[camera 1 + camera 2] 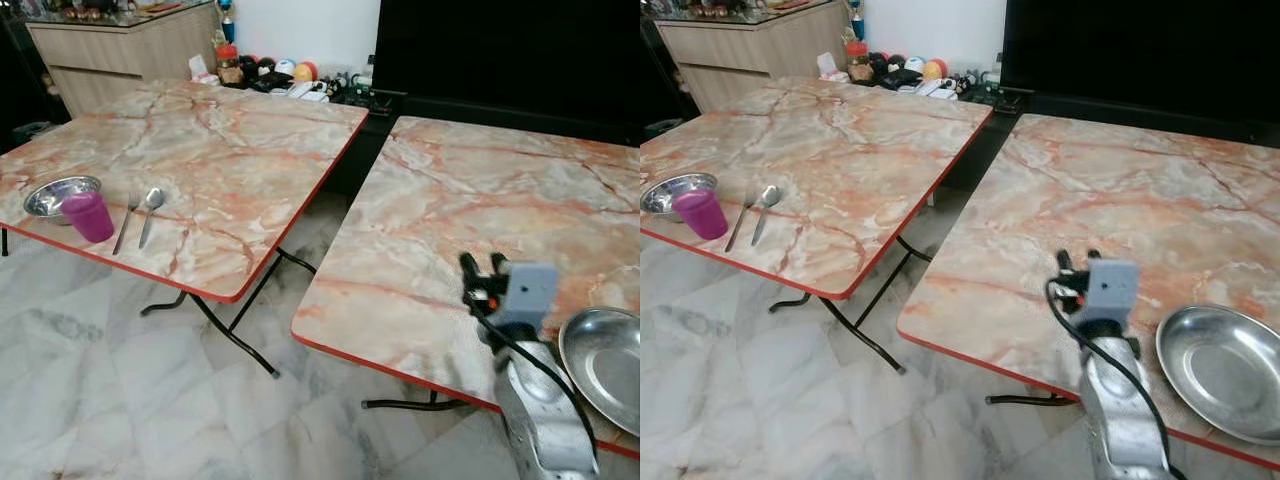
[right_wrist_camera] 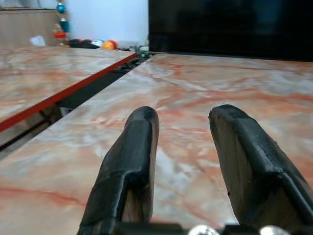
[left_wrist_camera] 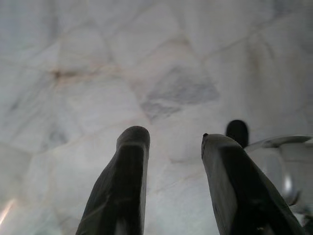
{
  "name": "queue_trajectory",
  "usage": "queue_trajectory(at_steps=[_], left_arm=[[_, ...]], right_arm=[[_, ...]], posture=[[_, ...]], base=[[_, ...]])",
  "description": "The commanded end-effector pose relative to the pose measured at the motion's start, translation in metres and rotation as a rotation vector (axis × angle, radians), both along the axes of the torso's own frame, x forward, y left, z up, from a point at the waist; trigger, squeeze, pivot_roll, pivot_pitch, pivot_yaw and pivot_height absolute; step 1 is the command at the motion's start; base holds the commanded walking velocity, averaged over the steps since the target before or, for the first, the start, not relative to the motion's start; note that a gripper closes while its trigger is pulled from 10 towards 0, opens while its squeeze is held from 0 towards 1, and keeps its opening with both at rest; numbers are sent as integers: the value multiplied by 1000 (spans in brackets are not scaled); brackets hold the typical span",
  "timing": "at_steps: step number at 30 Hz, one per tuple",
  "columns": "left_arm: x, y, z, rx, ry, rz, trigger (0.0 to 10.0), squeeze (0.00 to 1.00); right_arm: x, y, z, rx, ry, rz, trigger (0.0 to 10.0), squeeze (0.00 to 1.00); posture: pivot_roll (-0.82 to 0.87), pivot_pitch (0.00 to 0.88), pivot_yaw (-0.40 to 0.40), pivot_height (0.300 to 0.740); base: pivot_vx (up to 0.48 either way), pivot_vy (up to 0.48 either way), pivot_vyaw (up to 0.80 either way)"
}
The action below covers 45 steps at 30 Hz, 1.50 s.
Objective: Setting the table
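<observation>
Two marble-patterned folding desks with red edging stand side by side with a gap of floor between them. On the left desk point(image 1: 200, 150), at the middle of its near edge, sit a small steel bowl point(image 1: 60, 195), a purple plastic cup point(image 1: 89, 216) touching the bowl's near rim, and a metal fork point(image 1: 127, 220) and metal spoon point(image 1: 149, 213) lying parallel just beside the cup; this place looks laid. On the right desk point(image 1: 1120, 200), a wide shallow steel dish point(image 1: 1225, 370) rests at the near edge, toward the right corner.

The right gripper point(image 2: 183, 161) hovers low over the right desk just left of the dish, fingers apart and holding nothing; the left gripper point(image 3: 171, 181) hangs over the pale marble floor point(image 3: 98, 73), fingers likewise apart and empty.

The step in hand seems to be laying the right desk; the dish sits very close to the edge, so nudging it inward would be safer before adding a cup and cutlery beside it.

The dish is cut off by the frame in the left eye view; the clutter beyond the far corner of the left desk is too small to identify.
</observation>
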<state>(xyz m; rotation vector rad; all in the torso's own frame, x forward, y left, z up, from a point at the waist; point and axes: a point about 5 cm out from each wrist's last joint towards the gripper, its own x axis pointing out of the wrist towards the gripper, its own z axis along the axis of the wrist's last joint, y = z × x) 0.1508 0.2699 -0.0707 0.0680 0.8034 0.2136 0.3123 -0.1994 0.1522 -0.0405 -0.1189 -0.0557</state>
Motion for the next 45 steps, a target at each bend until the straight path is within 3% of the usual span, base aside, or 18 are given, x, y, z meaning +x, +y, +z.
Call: queue_trajectory(at_steps=[1, 7, 19, 31, 45], left_arm=[[-1, 0, -1, 6, 13, -8, 10000, 0], [0, -1, -1, 0, 21, 4, 10000, 0], [0, -7, -4, -16, 22, 15, 10000, 0], [-3, -3, -4, -9, 22, 29, 10000, 0], [-5, -3, -4, -9, 21, 32, 10000, 0]], right_arm=[[1, 2, 1, 5, -3, 7, 10000, 0], [4, 2, 4, 11, -10, 2, 10000, 0], [8, 6, 10, 9, -29, 9, 10000, 0], [10, 17, 8, 41, -22, 17, 10000, 0], [11, 18, 9, 89, -36, -9, 10000, 0]], posture=[[32, 59, -20, 740], [38, 93, -27, 740], [27, 124, -33, 740], [40, 144, -27, 740], [48, 159, -28, 740]], base=[[0, 0, 0], [0, 104, 0], [0, 480, 0], [0, 480, 0], [0, 480, 0]])
